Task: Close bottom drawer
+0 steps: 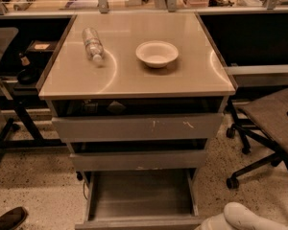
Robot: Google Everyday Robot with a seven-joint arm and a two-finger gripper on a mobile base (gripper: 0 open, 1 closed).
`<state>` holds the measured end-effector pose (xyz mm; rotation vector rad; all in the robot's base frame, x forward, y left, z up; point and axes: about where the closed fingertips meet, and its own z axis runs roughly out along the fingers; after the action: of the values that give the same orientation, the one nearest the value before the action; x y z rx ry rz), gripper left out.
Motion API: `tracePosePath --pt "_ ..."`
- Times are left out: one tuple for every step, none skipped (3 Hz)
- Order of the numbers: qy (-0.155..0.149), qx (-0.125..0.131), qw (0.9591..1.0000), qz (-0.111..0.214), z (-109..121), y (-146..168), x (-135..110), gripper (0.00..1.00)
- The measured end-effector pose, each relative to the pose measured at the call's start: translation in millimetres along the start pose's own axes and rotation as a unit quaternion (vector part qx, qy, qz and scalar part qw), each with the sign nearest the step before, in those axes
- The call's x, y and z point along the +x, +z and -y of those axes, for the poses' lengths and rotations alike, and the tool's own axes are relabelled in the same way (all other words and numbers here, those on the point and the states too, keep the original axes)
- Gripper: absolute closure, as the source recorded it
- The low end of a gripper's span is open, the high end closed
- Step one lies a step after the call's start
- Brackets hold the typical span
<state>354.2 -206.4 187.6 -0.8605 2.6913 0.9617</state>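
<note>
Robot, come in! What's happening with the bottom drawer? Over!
Gripper low at bottom right, beside the drawer's front corner. Bottom drawer pulled far out, not yet closed. Nothing seen blocking its path.

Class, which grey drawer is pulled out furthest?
The bottom drawer, tray exposed; the top drawer and middle drawer barely protrude. The gripper is lower right.

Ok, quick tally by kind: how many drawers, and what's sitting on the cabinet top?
Drawers: 3 (top drawer, middle drawer, bottom drawer pulled out farthest)
Bottles: 1 (bottle, lying on its side)
Bowls: 1 (bowl)
Total: 5
The gripper is low at right, beside the bottom drawer's front corner.
</note>
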Motion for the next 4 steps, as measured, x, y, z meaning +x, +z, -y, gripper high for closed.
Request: tracePosePath --pt "0.0 0.0 1.0 0.0 0.0 0.0 0.0 0.36" --pt "0.0 0.0 1.0 0.0 0.0 0.1 0.0 0.12" --pt "0.0 0.0 1.0 0.0 -0.1 0.1 0.0 0.0" --pt "0.0 0.0 1.0 0.0 -0.1 0.2 0.1 0.0"
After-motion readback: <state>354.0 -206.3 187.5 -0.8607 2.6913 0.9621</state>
